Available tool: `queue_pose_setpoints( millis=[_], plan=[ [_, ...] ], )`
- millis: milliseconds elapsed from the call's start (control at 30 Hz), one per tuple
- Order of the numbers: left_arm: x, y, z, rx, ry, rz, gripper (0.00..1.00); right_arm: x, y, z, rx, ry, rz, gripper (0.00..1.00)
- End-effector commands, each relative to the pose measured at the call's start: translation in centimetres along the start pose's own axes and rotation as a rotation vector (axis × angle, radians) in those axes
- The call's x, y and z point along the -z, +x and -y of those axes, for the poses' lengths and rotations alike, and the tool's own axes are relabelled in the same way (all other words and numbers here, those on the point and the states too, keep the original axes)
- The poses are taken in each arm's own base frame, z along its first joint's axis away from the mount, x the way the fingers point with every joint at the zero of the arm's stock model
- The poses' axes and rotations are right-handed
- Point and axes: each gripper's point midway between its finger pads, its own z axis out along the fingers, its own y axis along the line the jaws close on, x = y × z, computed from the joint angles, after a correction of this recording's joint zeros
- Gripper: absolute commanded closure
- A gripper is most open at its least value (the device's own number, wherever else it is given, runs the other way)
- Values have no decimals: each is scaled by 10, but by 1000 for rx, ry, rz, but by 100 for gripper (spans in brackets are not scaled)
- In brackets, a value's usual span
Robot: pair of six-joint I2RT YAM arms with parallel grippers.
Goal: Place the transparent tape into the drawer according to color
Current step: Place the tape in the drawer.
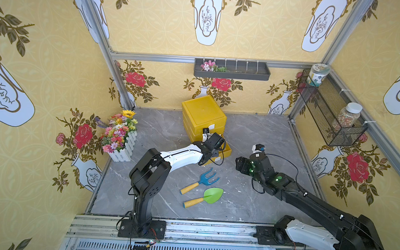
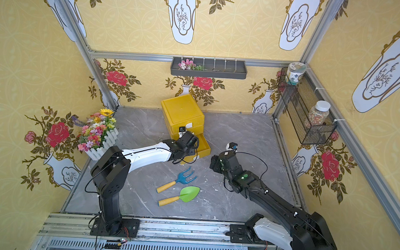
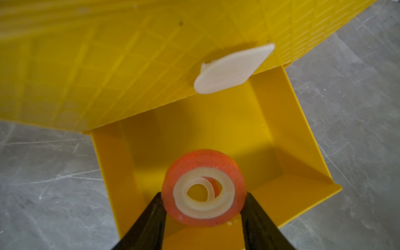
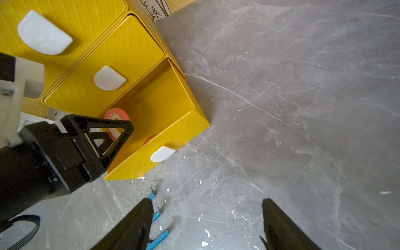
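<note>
**Spotter:** Where's the roll?

**Operator:** I have a red tape roll (image 3: 227, 194) pinched in the left gripper (image 3: 204, 194). The jaws press on its rim from opposite sides, and nothing else is between them. In the left wrist view the white core faces me. So the roll's axis runs along the jaws' reach, and the roll hangs flat.

**Spotter:** And the drawer?

**Operator:** The yellow drawer cabinet (image 1: 203, 114) stands at twelve o'clock on the bench (image 1: 249, 204). Only its bottom drawer (image 3: 287, 129) is pulled out, toward six o'clock. The roll hangs over that drawer's open floor, within its walls and, as far as I can judge, clear of the floor. The target lies straight below the jaws, so I reckon the coming move is a plain release, perhaps after a little lowering.

**Spotter:** Anything in there already?

**Operator:** In the right wrist view a sliver of red (image 4: 149, 138) shows behind the drawer front. It is probably another red roll, though I cannot tell for sure. That would fit the colour rule.

**Spotter:** The other arm?

**Operator:** The right gripper (image 4: 206, 201) sits at about three o'clock from the drawer, well apart. Its jaws are spread wide and empty over bare bench, with the blue toy rake (image 1: 205, 178) near. The left arm is nearer by far. Dropped flat, the roll should hardly trundle about inside.
</note>
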Motion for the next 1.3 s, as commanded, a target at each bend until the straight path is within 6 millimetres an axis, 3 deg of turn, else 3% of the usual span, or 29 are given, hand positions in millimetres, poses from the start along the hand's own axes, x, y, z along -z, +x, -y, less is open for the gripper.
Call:
queue_pose_setpoints(
  millis=[0,367,833,1000,1267],
  plan=[
    [-7,7,4,-10,10,-31,47,1,-3,0,-2,2,19,18],
    [-17,33,1,-3,21,-116,43,0,-3,0,1,3,19,18],
    [0,17,9,-1,62,-86,22,1,-4,1,0,8,21,16],
    [23,-2,16,9,111,-44,22,1,-5,1,2,14,21,16],
    [80,-39,30,16,236,35,22,2,-6,1,4,16,19,16]
  ],
)
